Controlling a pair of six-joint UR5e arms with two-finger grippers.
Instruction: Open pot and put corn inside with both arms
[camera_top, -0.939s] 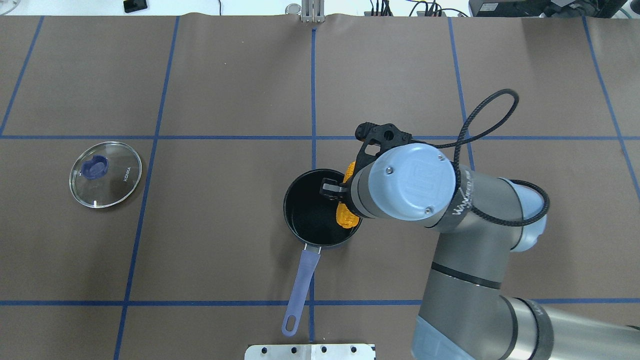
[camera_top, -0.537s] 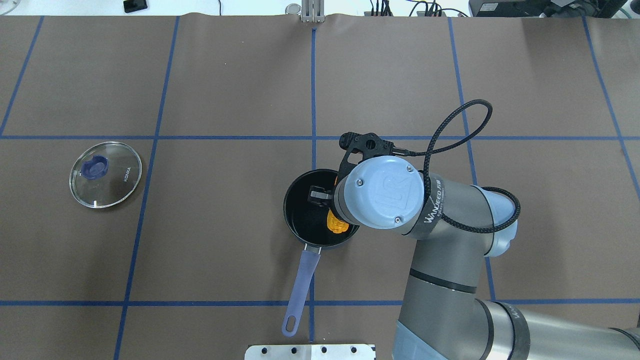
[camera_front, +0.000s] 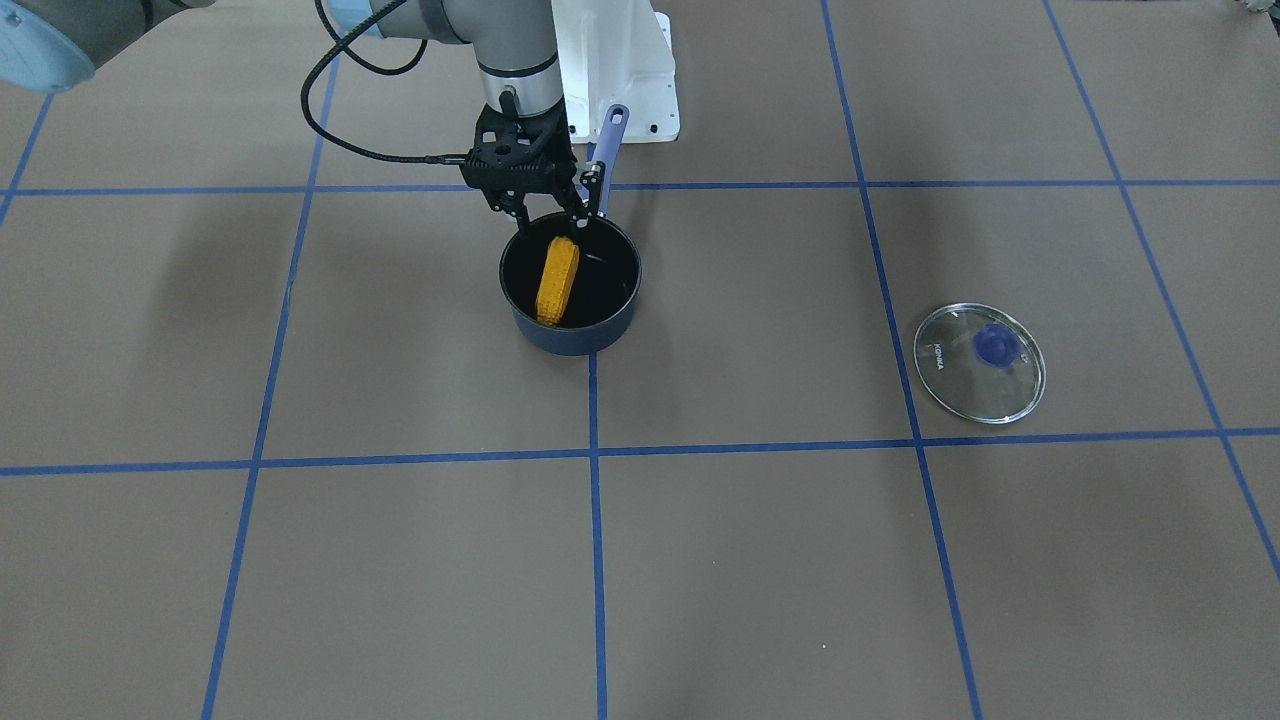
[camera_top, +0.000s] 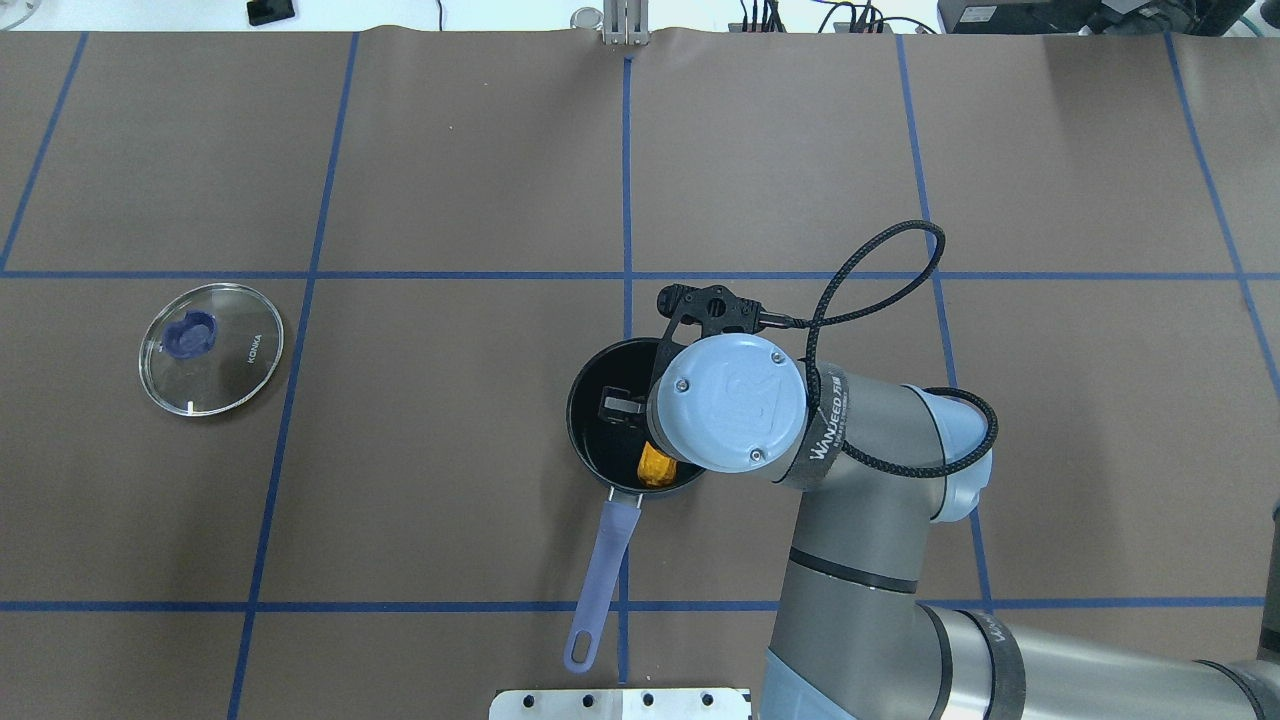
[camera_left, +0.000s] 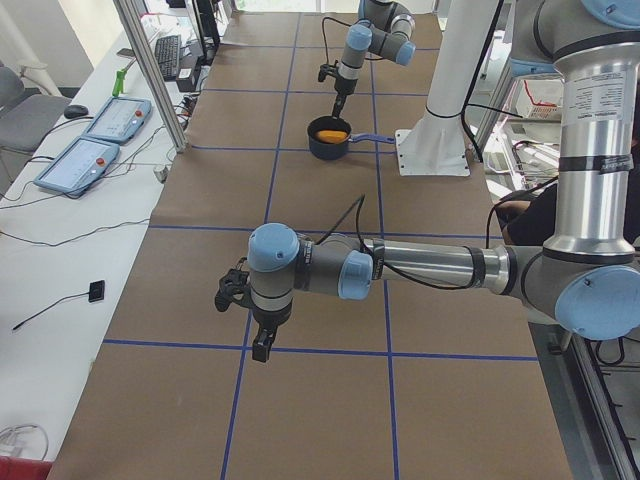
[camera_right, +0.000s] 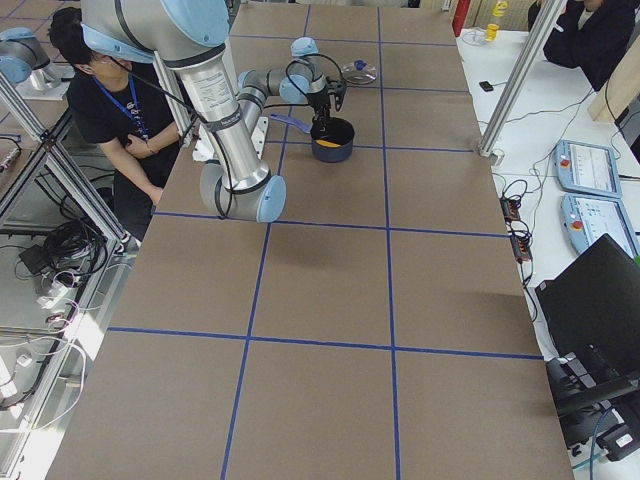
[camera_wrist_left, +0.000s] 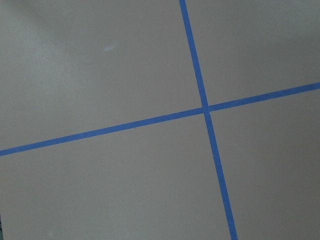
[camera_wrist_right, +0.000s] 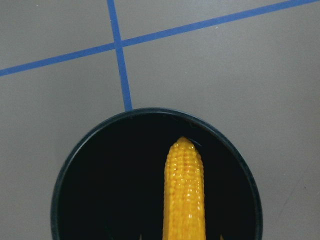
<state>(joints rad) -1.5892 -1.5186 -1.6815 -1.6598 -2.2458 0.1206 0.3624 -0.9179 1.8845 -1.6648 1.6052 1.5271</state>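
The dark navy pot (camera_top: 585, 425) stands uncovered at the table's middle, its purple-blue handle (camera_top: 600, 575) pointing toward the robot's base. My right gripper (camera_front: 555, 228) reaches down into it and is opening over the orange-yellow corn (camera_front: 557, 280), which lies across the pot's black inside. In the right wrist view the corn (camera_wrist_right: 184, 190) is centred inside the pot's rim (camera_wrist_right: 150, 112). From overhead the wrist hides most of the corn (camera_top: 655, 466); one finger (camera_top: 615, 403) shows. My left gripper (camera_left: 262, 348) hangs over bare table far from the pot; I cannot tell whether it is open or shut.
The round glass lid (camera_top: 211, 348) with a purple knob lies flat on the table well to the left of the pot; it also shows in the front-facing view (camera_front: 980, 362). The white base block (camera_front: 620, 70) stands behind the pot handle. A person stands beside the table (camera_right: 120, 110).
My right arm has moved left and a little toward the robot's base, carrying the corn from the pot's right rim to well inside the pot. The lid and pot have not moved.
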